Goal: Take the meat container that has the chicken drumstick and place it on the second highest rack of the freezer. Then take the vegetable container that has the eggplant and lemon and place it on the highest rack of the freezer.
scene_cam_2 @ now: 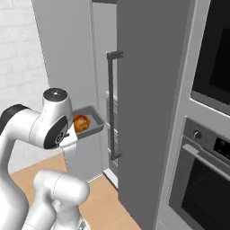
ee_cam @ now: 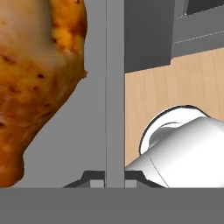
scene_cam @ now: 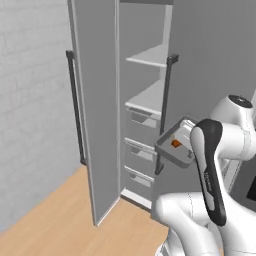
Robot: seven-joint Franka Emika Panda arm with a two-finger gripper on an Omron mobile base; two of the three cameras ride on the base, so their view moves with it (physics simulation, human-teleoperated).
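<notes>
Wall: a white brick wall (scene_cam: 30, 75) is standing left.
Floor: light wood floor (scene_cam: 55, 220) is stretching below.
Oven: a built-in oven (scene_cam_2: 202, 179) is sitting right.

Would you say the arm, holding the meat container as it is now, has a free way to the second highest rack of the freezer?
Probably yes. The freezer door stands open, the second highest rack looks bare, and the meat container with the chicken drumstick hangs just outside. It sits lower than the rack, beside a dark bar handle, so it must rise first.
</notes>
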